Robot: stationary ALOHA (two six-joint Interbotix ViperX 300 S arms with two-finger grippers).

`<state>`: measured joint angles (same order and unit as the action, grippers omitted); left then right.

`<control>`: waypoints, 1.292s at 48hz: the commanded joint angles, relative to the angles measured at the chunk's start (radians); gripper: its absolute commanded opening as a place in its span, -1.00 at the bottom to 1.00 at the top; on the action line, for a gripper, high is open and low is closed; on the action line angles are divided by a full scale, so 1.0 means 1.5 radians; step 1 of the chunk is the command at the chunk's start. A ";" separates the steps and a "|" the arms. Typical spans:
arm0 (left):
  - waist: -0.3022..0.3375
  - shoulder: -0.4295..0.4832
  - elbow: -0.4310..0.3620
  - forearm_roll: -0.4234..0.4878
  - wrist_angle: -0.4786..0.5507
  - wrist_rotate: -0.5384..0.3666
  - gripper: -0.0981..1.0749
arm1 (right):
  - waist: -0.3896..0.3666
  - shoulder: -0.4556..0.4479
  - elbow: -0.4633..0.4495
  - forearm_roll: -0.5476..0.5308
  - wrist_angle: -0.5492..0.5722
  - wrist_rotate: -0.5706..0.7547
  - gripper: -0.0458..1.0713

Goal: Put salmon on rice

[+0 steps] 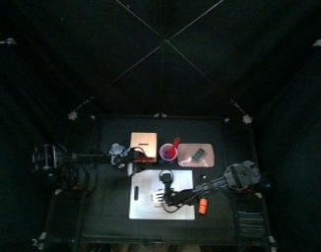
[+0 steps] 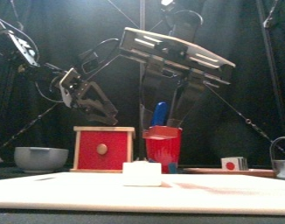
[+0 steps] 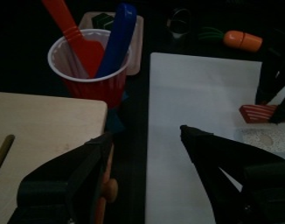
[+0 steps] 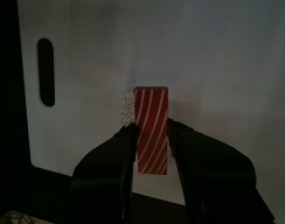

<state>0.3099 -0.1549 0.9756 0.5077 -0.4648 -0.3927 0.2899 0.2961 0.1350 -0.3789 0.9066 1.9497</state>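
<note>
Currently, the salmon slice (image 4: 151, 129) is clamped by the right gripper (image 4: 151, 140) over the white cutting board (image 4: 226, 70); the left gripper (image 3: 145, 149) is held open.

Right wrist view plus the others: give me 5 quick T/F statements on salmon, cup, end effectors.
1. The right end effector is closed on the salmon slice. True.
2. The salmon already sits on the rice block. False: in the right wrist view it is still held above the board, with the rice partly showing from beneath its left side.
3. The red cup holds a blue and a red utensil. True.
4. The left end effector is gripping the red cup. False: its jaws are open and empty, short of the cup.
5. The cutting board has a slot handle. True.
</note>
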 commanded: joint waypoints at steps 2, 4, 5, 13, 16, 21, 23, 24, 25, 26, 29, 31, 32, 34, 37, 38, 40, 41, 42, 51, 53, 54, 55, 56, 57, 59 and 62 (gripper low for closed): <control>0.003 -0.010 -0.006 -0.009 -0.002 0.009 0.82 | 0.002 -0.005 -0.036 0.000 0.013 0.014 0.16; 0.002 -0.010 -0.006 -0.010 -0.002 0.012 0.82 | 0.002 -0.001 -0.044 0.001 0.017 0.015 0.16; 0.002 -0.010 -0.005 -0.010 -0.002 0.013 0.82 | 0.002 0.001 -0.049 0.001 0.021 0.016 0.16; 0.003 -0.011 -0.004 -0.009 0.000 0.014 0.82 | -0.001 0.030 -0.087 0.005 0.043 0.018 0.16; 0.002 -0.010 -0.003 -0.008 -0.001 0.014 0.82 | -0.002 0.039 -0.094 0.011 0.044 0.018 0.16; 0.003 -0.010 -0.001 -0.008 -0.001 0.014 0.82 | -0.002 0.047 -0.096 0.020 0.044 0.019 0.16; 0.003 -0.010 -0.001 -0.008 -0.001 0.014 0.82 | -0.002 0.048 -0.096 0.024 0.044 0.019 0.17; 0.002 -0.010 0.000 -0.008 0.000 0.014 0.82 | -0.002 0.049 -0.096 0.025 0.044 0.019 0.17; 0.003 -0.010 0.000 -0.008 -0.001 0.014 0.82 | -0.002 0.049 -0.097 0.024 0.044 0.019 0.17; 0.003 -0.011 0.001 -0.008 -0.001 0.014 0.82 | -0.002 0.049 -0.097 0.024 0.044 0.019 0.17; 0.003 -0.010 0.003 -0.008 -0.001 0.014 0.82 | -0.002 0.052 -0.098 0.026 0.045 0.019 0.17; 0.003 -0.010 0.004 -0.008 -0.001 0.014 0.82 | -0.002 0.054 -0.098 0.028 0.045 0.019 0.17; 0.003 -0.010 0.004 -0.008 -0.001 0.014 0.82 | -0.002 0.055 -0.098 0.029 0.044 0.019 0.17; 0.003 -0.010 0.004 -0.008 -0.001 0.014 0.82 | -0.002 0.057 -0.099 0.030 0.045 0.020 0.17; 0.005 -0.010 0.004 -0.008 -0.001 0.014 0.82 | -0.002 0.060 -0.101 0.031 0.043 0.020 0.20; 0.005 -0.010 0.004 -0.008 0.000 0.014 0.82 | -0.002 0.061 -0.102 0.030 0.042 0.020 0.21; 0.006 -0.011 0.004 -0.007 0.000 0.014 0.82 | -0.002 0.063 -0.103 0.029 0.042 0.020 0.24; 0.006 -0.012 0.004 -0.007 0.000 0.014 0.82 | -0.003 0.063 -0.104 0.028 0.042 0.020 0.25; 0.006 -0.011 0.004 -0.007 0.000 0.014 0.82 | -0.002 0.064 -0.103 0.028 0.042 0.020 0.27; 0.008 -0.013 0.004 -0.007 -0.001 0.014 0.82 | -0.003 0.067 -0.104 0.028 0.042 0.020 0.43; 0.009 -0.013 0.004 -0.007 0.000 0.015 0.82 | -0.003 0.067 -0.104 0.028 0.042 0.019 0.45; 0.009 -0.013 0.005 -0.007 0.000 0.015 0.82 | -0.002 0.067 -0.104 0.028 0.043 0.019 0.46; 0.010 -0.013 0.004 -0.007 -0.001 0.015 0.82 | -0.003 0.067 -0.104 0.028 0.042 0.019 0.47; 0.010 -0.013 0.004 -0.007 -0.001 0.015 0.82 | -0.003 0.067 -0.104 0.028 0.043 0.019 0.48; 0.011 -0.013 0.004 -0.007 0.000 0.015 0.82 | -0.003 0.067 -0.104 0.027 0.044 0.019 0.49; 0.011 -0.013 0.004 -0.007 -0.001 0.015 0.82 | -0.003 0.067 -0.104 0.027 0.044 0.018 0.50; 0.012 -0.013 0.004 -0.007 0.000 0.015 0.82 | -0.003 0.066 -0.103 0.028 0.043 0.018 0.51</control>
<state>0.3221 -0.1595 0.9925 0.4970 -0.4617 -0.3712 0.2869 0.4203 0.0031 -0.3344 0.9710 1.9758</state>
